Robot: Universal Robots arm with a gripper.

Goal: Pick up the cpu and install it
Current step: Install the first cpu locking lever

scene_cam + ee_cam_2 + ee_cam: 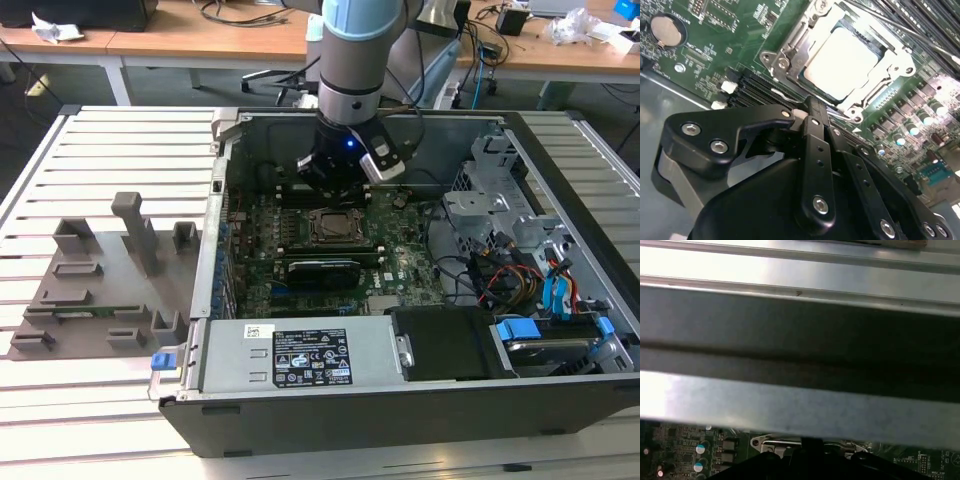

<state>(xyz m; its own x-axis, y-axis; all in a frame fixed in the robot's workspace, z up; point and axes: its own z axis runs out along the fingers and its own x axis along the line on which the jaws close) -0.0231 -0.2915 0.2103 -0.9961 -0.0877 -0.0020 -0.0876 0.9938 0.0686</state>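
Note:
The cpu (840,61), a pale silver-grey square, lies flat inside the metal socket frame (785,57) on the green motherboard (715,55). In the exterior view the cpu (335,226) sits in the middle of the motherboard (400,265), inside the open computer case (215,260). My gripper (338,188) hangs just above the socket's far edge. In the second wrist view the black gripper (812,106) has its fingers drawn together and holds nothing, with its tips beside the socket frame's corner, apart from the cpu.
Grey plastic holder blocks (135,235) stand on the slatted table (90,400) at the exterior view's left. A power supply (300,355), a drive cage (490,200) and cables (510,280) crowd the case. The case's metal wall (800,405) is close in the first wrist view.

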